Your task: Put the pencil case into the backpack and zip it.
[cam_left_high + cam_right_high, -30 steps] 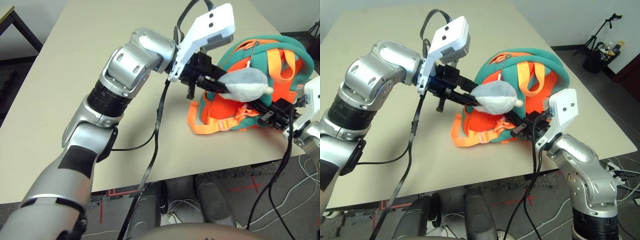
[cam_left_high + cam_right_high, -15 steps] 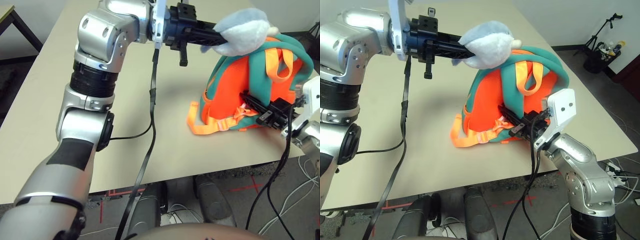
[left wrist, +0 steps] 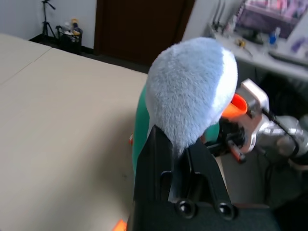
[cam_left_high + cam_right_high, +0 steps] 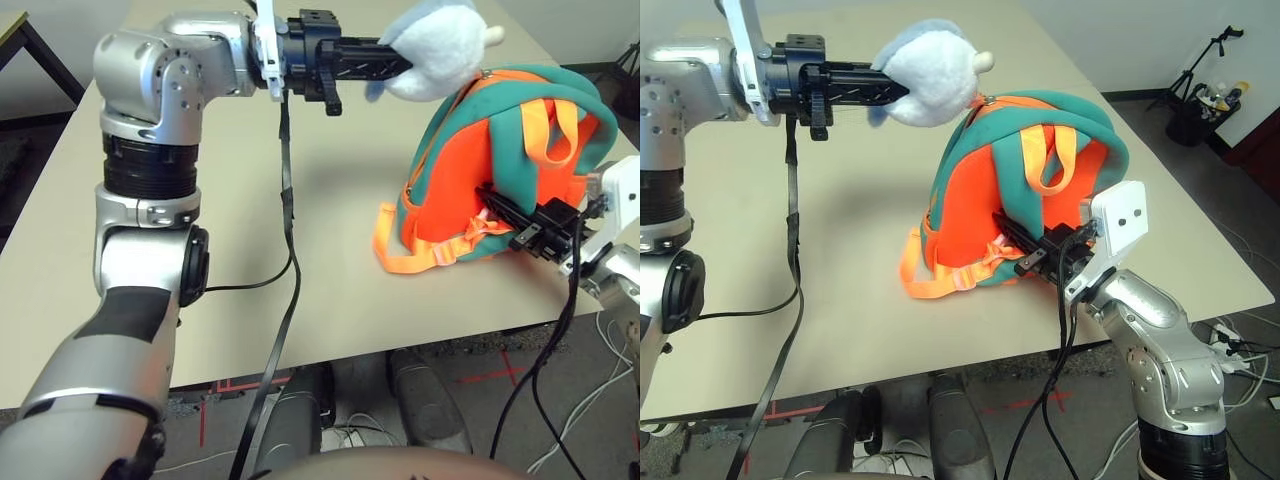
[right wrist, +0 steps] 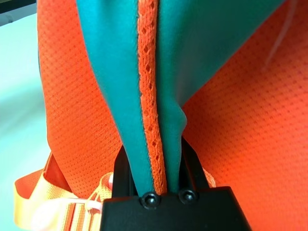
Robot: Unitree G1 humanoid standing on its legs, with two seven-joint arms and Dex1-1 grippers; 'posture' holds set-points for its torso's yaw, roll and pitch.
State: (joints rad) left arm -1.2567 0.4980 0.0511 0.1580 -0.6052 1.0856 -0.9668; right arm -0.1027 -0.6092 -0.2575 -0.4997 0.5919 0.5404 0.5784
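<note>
- Since a second ago the left gripper [image 4: 405, 62] has risen from beside the backpack [image 4: 470, 170] to above its top, carrying the plush shark charm [image 4: 435, 45] with it; the backpack stands upright, as before.
- The backpack is teal with an orange mesh panel facing the camera, orange straps and an orange-trimmed edge running down its left side. It stands near the table [image 4: 100, 200] edge on the robot's right.
- An orange strap [image 4: 400, 255] loops out from the backpack's base and lies on the tabletop.
- The charm is grey-blue and white, rounded, with a small white tip; a thin link ties it to the backpack's top.
- The left gripper's black fingers [image 3: 159, 159] are pressed together on the charm's lower end, as the left wrist view shows; the arm reaches across level, well above the table.
- The right gripper [image 4: 1012, 232] reaches in low from the right; its jaws pinch a teal strap [image 5: 144, 96] with orange stitched edging against the backpack's orange panel.
- The pencil case shows in no view; whether it lies inside the backpack cannot be told, as the interior is hidden.
- A black cable [image 4: 290, 250] hangs from the left wrist, across the table and over its front edge.
</note>
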